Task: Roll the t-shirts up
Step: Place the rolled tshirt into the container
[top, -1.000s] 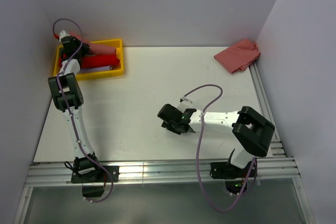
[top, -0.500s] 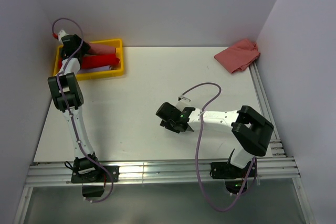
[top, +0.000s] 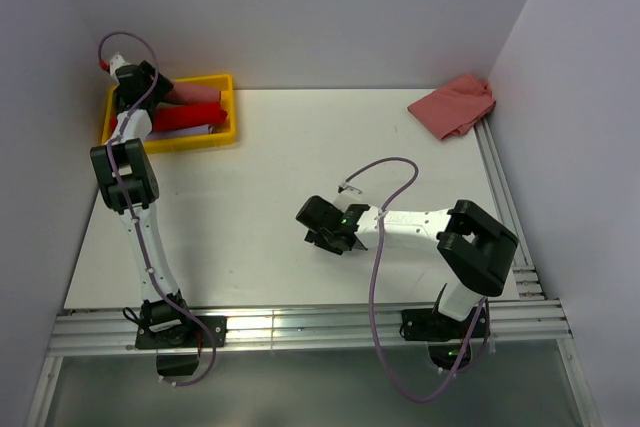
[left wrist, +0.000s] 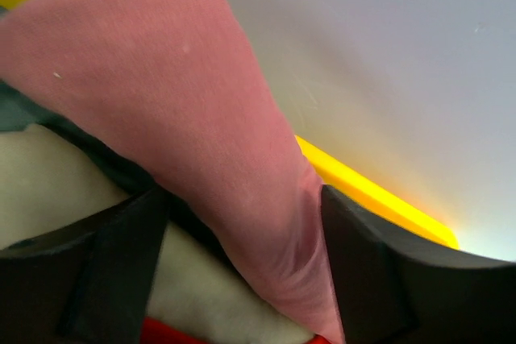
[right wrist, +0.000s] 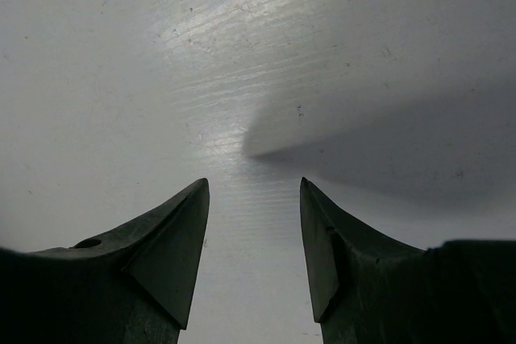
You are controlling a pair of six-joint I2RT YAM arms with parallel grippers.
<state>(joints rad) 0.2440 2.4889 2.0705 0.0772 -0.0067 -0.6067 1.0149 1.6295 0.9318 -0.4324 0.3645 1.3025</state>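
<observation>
The left gripper (left wrist: 242, 199) had its jaws apart around the pink roll (left wrist: 161, 78). The cloth lay against one finger (left wrist: 363, 279), with a gap to the other, so nothing looked pinched. From above, that gripper sat over the far left corner of the tray (top: 225, 137), where the pink roll rested beside a red roll (top: 195, 119).

The right gripper (right wrist: 253, 187) also stood with jaws apart, holding nothing, low over the bare table (top: 250, 197) near its middle.

The loose shirt (top: 452, 105) lay crumpled in the far right corner, well apart from both grippers.

The step in hand looked like setting the pink roll down in the tray. To do it well, the left gripper would need to lift straight up and clear of the cloth, since soft thin fabric touching a finger could snag, drag along and loosen the roll. The jaws should be fully wide before any sideways move. The loose shirt probably came next and would need spreading flat before rolling.
</observation>
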